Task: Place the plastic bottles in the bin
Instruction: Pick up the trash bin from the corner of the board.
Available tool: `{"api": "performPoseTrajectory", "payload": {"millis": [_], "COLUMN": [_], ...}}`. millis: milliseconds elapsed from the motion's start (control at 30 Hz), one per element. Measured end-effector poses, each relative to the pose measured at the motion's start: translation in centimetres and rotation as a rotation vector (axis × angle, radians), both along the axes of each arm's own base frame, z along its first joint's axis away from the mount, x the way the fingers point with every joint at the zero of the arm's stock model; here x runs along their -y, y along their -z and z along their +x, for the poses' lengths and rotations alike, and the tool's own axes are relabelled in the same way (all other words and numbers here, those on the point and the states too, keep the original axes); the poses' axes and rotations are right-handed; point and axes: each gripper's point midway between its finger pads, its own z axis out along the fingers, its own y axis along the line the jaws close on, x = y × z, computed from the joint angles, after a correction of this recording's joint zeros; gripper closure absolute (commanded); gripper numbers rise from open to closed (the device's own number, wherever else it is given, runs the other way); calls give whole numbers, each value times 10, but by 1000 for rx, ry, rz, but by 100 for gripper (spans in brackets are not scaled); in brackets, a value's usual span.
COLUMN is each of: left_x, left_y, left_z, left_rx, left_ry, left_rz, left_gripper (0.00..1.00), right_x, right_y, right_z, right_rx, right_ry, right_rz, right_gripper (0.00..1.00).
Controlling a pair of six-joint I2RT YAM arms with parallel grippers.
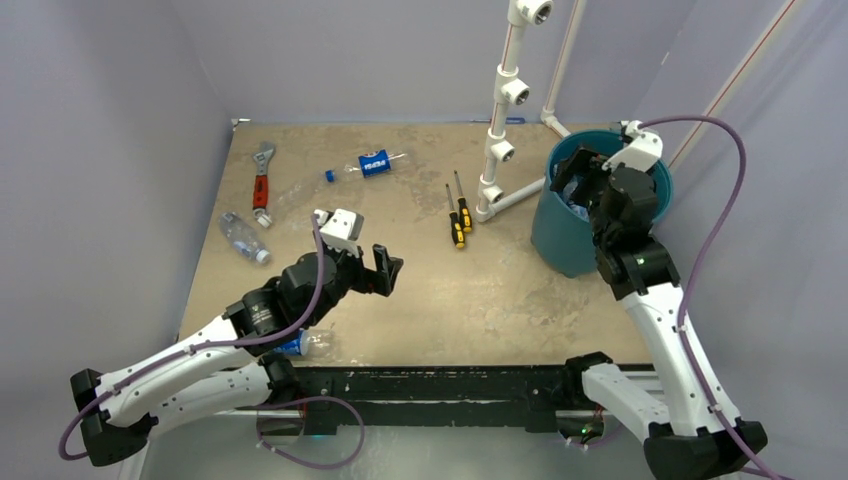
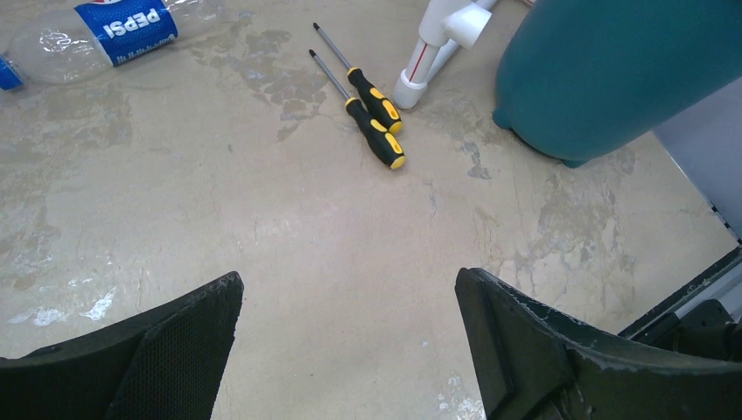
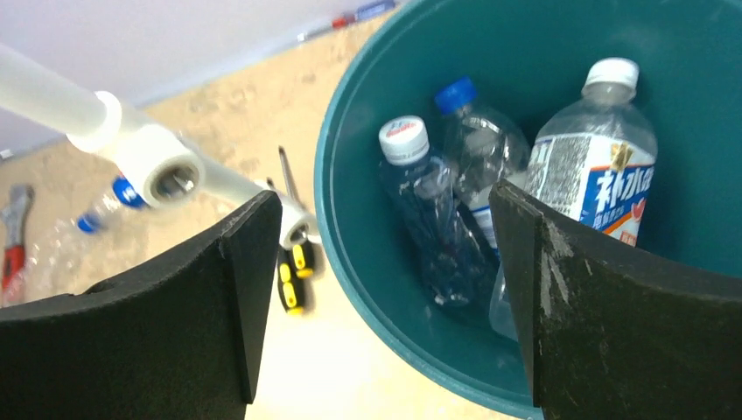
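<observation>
The teal bin (image 1: 556, 238) stands at the right of the table. My right gripper (image 1: 578, 186) hangs open over its mouth with nothing between the fingers. In the right wrist view the gripper (image 3: 381, 194) looks down into the bin (image 3: 350, 262), where three plastic bottles lie: a white-capped one (image 3: 424, 214), a blue-capped one (image 3: 479, 144) and a larger labelled one (image 3: 595, 162). Several more bottles lie on the table: a blue-labelled one (image 1: 375, 163) (image 2: 105, 31) at the back, a clear one (image 1: 243, 238) at the left and one (image 1: 312, 345) under my left arm. My left gripper (image 1: 385, 270) (image 2: 346, 280) is open above bare table.
Two yellow-and-black screwdrivers (image 1: 458, 215) (image 2: 372, 122) lie mid-table, left of the bin. A red-handled wrench (image 1: 262, 175) lies at the back left. A white pipe frame (image 1: 505, 110) (image 3: 131, 140) rises just left of the bin.
</observation>
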Motion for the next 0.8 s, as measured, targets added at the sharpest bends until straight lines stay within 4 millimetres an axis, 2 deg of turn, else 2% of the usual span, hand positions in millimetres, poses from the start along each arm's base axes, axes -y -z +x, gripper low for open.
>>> {"api": "performPoseTrajectory", "payload": {"millis": [133, 533, 633, 800], "left_x": [3, 5, 6, 5], "left_y": [6, 9, 9, 7], "left_z": [1, 0, 0, 0], "left_rx": [-13, -21, -21, -18], "left_ry": [7, 14, 16, 18], "left_rz": [16, 24, 23, 17], "left_gripper": [9, 9, 9, 9], "right_x": [-10, -46, -51, -50], "right_y": [20, 66, 77, 80], "right_z": [1, 4, 2, 2], "right_rx": [-77, -278, -326, -344], "right_ry": [-63, -215, -226, -209], "right_rz": [-25, -120, -155, -192], "right_gripper": [11, 26, 32, 47]}}
